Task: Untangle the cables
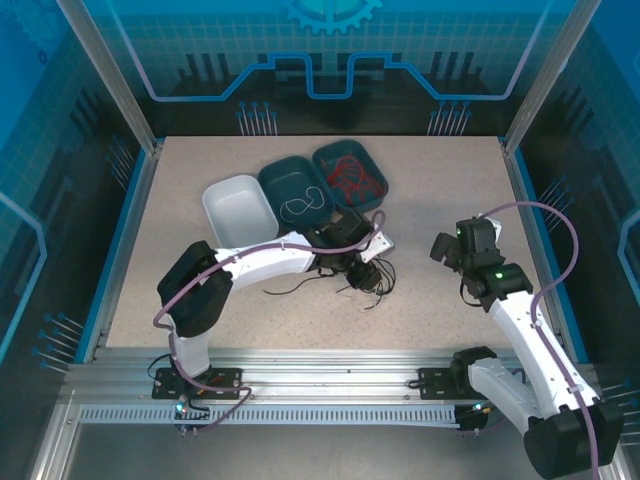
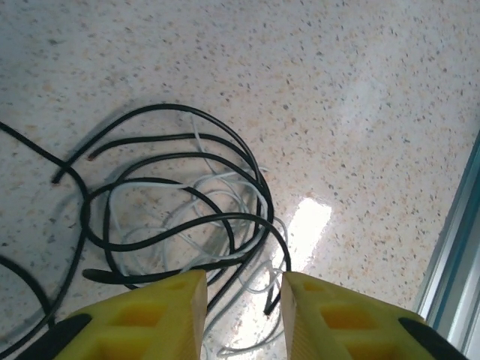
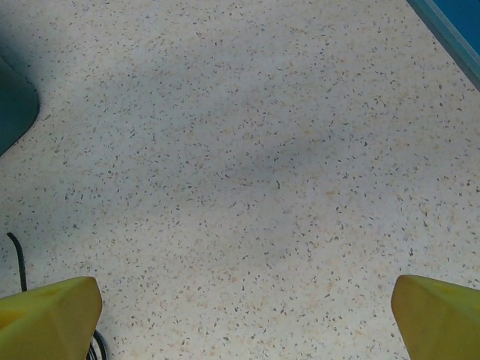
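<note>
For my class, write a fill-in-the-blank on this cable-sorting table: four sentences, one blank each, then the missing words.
1. The rightmost tray holds ____ cables.
2. The middle tray holds a thin ____ cable.
3. The tangle at the left gripper mixes pale strands with ____ ones.
4. The right gripper hangs over bare table, its jaws ____.

Missing words: red; white; black; open.

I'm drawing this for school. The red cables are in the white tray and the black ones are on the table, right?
Not quite. The red cables lie in the dark teal tray at the right end of the row, not in the white tray; the top external view shows it. The black cables are on the table, as you said.
</note>
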